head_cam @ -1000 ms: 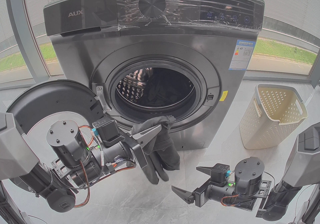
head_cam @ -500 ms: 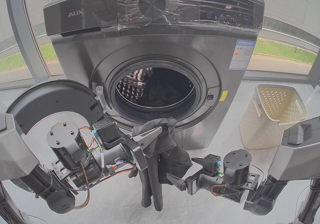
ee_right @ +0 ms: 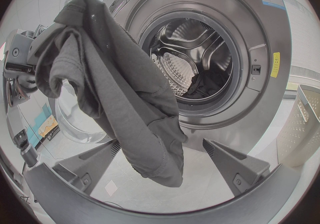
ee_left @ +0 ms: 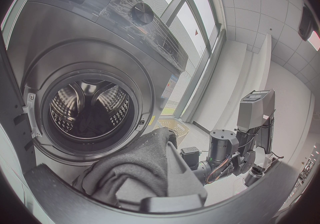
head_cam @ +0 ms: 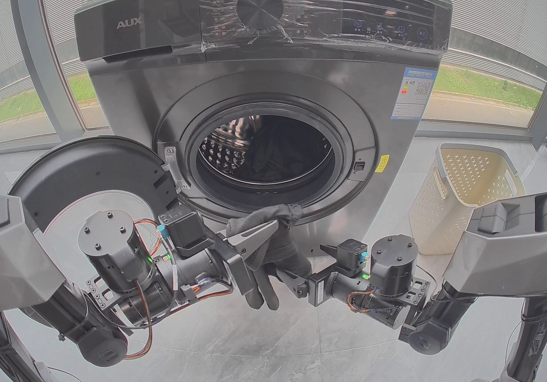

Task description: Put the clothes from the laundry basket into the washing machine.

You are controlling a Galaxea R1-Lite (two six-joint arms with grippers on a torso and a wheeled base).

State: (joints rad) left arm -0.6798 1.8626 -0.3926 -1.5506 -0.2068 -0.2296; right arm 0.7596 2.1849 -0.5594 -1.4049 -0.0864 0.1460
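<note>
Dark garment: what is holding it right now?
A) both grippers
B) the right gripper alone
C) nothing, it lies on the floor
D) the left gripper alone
D: the left gripper is clamped on the dark garment, which hangs off it, while the right gripper has its fingers spread wide and grips nothing.

Floor point(head_cam: 296, 343): pale grey stone-look tiles, glossy, with faint veining. Tall windows point(head_cam: 496, 7) run along the far side, with grey metal posts point(head_cam: 31, 41) between the panes. Outside: a horizontally slatted facade, a strip of grass point(head_cam: 490, 87), and a paved road point(head_cam: 473, 109) on the near side of the grass. Light is even daylight from the glass. Side wall point(ee_left: 230, 84) white and plain. Ceiling point(ee_left: 266, 11) of square white panels.
</note>
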